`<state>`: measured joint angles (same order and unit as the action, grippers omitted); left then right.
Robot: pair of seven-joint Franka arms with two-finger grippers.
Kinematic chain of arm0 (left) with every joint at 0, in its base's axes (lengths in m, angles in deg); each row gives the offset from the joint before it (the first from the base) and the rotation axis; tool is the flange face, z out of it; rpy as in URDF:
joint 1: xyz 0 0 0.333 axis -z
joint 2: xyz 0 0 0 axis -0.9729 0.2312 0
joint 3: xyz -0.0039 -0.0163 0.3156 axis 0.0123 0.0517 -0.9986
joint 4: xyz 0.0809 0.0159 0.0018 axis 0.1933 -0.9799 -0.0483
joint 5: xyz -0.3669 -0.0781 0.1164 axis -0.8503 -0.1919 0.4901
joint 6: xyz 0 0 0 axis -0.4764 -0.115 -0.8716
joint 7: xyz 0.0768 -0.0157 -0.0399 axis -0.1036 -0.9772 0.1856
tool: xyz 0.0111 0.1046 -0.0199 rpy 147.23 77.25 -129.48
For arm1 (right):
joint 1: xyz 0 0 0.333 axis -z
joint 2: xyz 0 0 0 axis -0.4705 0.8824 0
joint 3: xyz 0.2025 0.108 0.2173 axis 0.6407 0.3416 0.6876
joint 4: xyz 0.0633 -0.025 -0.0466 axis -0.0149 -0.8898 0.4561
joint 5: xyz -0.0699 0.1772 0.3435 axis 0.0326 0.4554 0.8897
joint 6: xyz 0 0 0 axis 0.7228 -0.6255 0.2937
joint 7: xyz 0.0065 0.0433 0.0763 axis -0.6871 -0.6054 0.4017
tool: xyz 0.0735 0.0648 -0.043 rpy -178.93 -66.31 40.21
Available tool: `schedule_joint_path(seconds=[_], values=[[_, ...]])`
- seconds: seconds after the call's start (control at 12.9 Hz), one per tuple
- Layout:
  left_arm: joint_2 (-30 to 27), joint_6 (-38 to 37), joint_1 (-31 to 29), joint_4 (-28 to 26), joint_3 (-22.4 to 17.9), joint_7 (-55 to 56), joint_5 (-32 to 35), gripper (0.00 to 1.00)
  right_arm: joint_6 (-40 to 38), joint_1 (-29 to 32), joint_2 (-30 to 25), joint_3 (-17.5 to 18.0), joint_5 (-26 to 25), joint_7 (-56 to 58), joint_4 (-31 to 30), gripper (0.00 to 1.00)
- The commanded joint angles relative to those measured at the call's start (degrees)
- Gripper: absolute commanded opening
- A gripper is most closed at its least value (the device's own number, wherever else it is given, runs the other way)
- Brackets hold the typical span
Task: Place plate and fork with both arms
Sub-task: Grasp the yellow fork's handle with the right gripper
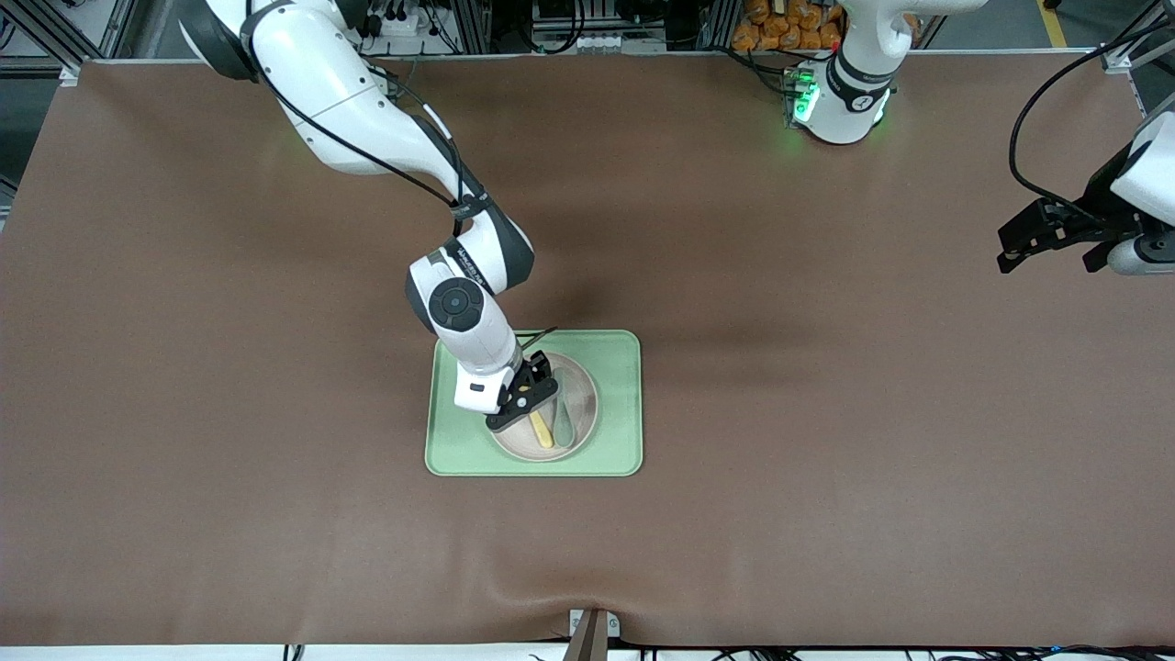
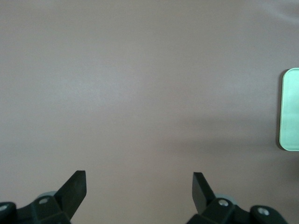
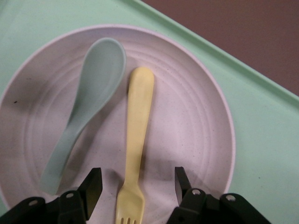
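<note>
The green tray (image 1: 624,404) lay on the brown table mat (image 1: 826,459), and everything else is placed from it. On the tray sat the plate (image 1: 584,404), and on the plate lay two utensils side by side — the fork (image 1: 542,431) and a grey-green spoon (image 1: 562,424), the spoon toward the left arm's end of the tray. The wrist view showed them not quite touching, the fork (image 3: 136,140) with its tines toward the gripper and the spoon (image 3: 86,107) with its bowl away from it.

The right gripper (image 1: 531,397) was down over the plate, above the tray. Its fingers (image 3: 93,186) stood part-way apart, one on each side of the fork's tined end, with a gap between them and the fork — nothing was gripped.

The left gripper (image 1: 1046,240) waited well away from the tray, over bare mat at the left arm's end of the table. Its fingers (image 2: 74,189) were spread wide and held nothing; a corner of the tray (image 2: 289,109) showed at the edge of its wrist view.
</note>
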<state>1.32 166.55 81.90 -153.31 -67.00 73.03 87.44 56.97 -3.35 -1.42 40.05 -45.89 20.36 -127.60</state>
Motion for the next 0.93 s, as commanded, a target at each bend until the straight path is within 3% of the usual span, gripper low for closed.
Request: schedule_joint_path(seconds=[0.0, 0.47, 0.54, 0.78, 0.85], values=[[-0.1, -0.4, 0.4, 0.8, -0.4, -0.1, -0.6, 1.0, 1.8, -0.5, 0.9, -0.2, -1.1, -0.7, 0.3, 0.72], [-0.1, -0.4, 0.4, 0.8, -0.4, -0.1, -0.3, 1.0, 2.4, -0.5, 1.3, -0.3, -1.1, -0.7, 0.3, 0.58], [-0.1, -0.4, 0.4, 0.8, -0.3, -0.1, -0.2, 1.0, 2.3, -0.5, 1.3, -0.2, -1.1, -0.7, 0.3, 0.49], [-0.1, -0.5, 0.4, 0.8, -0.2, -0.4, -0.1, 1.0, 2.3, -0.5, 1.3, -0.2, -1.0, -0.8, 0.3, 0.08], [-0.1, -0.6, 0.4, 0.9, -0.3, -0.5, 0.1, 1.0, 2.2, -0.5, 1.3, -0.2, -1.0, -0.8, 0.3, 0.0]])
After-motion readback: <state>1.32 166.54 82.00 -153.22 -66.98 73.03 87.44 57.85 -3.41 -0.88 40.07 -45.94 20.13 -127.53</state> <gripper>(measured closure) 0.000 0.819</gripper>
